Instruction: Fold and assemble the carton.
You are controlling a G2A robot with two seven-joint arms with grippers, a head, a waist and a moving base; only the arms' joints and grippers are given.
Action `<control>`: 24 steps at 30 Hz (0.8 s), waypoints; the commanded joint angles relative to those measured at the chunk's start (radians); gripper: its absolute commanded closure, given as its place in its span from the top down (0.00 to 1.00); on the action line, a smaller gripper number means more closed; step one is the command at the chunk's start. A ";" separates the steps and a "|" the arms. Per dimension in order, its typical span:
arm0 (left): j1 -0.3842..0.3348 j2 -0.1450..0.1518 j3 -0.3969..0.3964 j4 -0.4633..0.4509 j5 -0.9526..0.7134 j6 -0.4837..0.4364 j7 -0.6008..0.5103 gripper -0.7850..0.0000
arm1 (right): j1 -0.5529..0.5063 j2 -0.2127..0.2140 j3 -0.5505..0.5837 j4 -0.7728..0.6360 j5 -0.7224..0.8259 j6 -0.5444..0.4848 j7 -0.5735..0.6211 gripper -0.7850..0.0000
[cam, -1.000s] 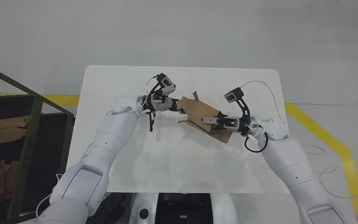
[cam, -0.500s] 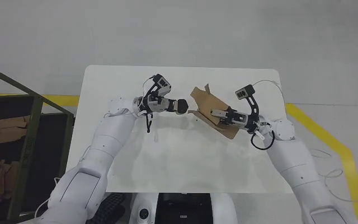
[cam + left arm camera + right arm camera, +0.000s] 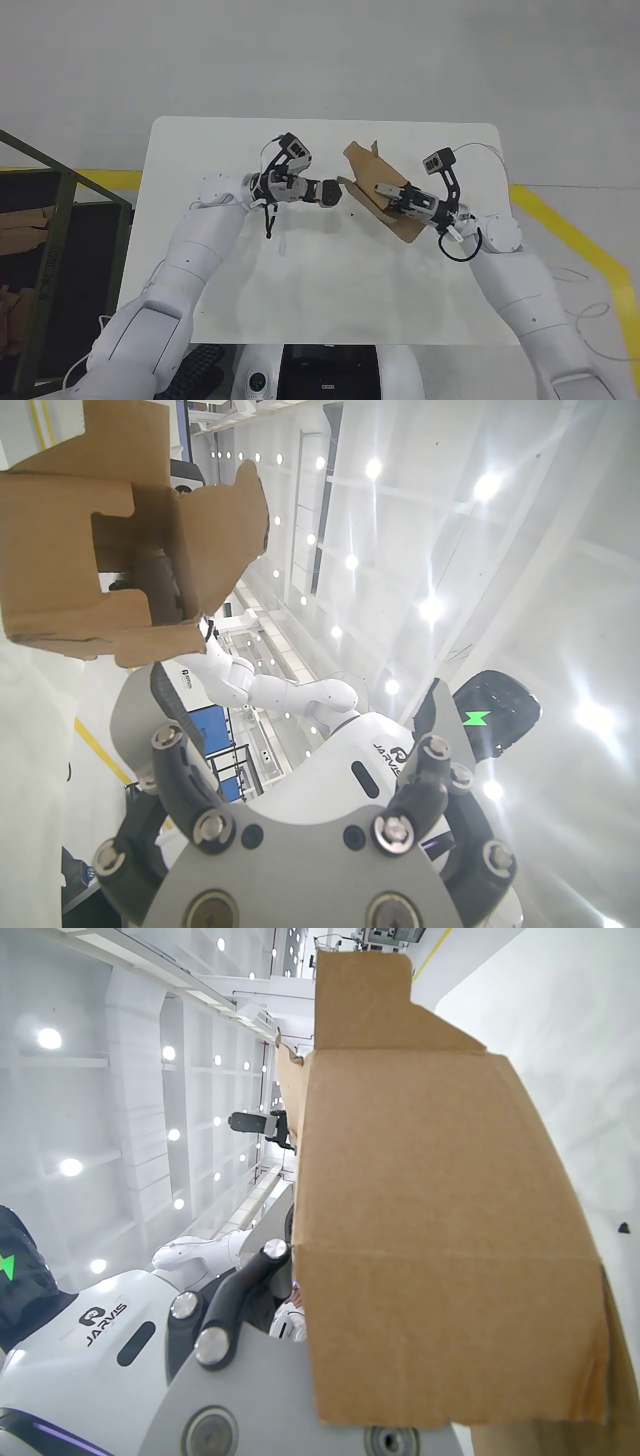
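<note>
Top view: carton [image 3: 362, 170] is seen tilted over the middle of the white table [image 3: 300, 290], part-folded, with flaps sticking up at its far end. Whether its lower edge rests on the table cannot be told. Right gripper [image 3: 390, 192] is clamped on the carton's upper side. Left gripper [image 3: 332, 192] is placed just beside the carton end that faces the left arm.

Left wrist view: fingers [image 3: 172, 700] are spread wide, nothing is gripped. The carton's open end is faced, with notched flaps, apart from the fingertips.

Right wrist view: a carton wall is seen close up, creased across, with a flap standing beyond it. One dark finger [image 3: 245, 1278] is laid along the wall. The other is hidden by cardboard.
</note>
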 commanded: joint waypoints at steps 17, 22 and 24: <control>-0.014 -0.001 0.010 0.013 0.005 -0.003 0.000 1.00 | -0.010 -0.004 -0.019 -0.044 -0.001 0.014 0.097 0.00; -0.016 -0.003 0.020 0.013 0.002 -0.003 0.000 1.00 | -0.009 -0.007 -0.023 -0.044 -0.003 0.014 0.097 0.00; -0.017 -0.004 0.025 0.014 0.001 -0.002 0.000 1.00 | -0.007 -0.008 -0.024 -0.042 -0.004 0.016 0.096 0.00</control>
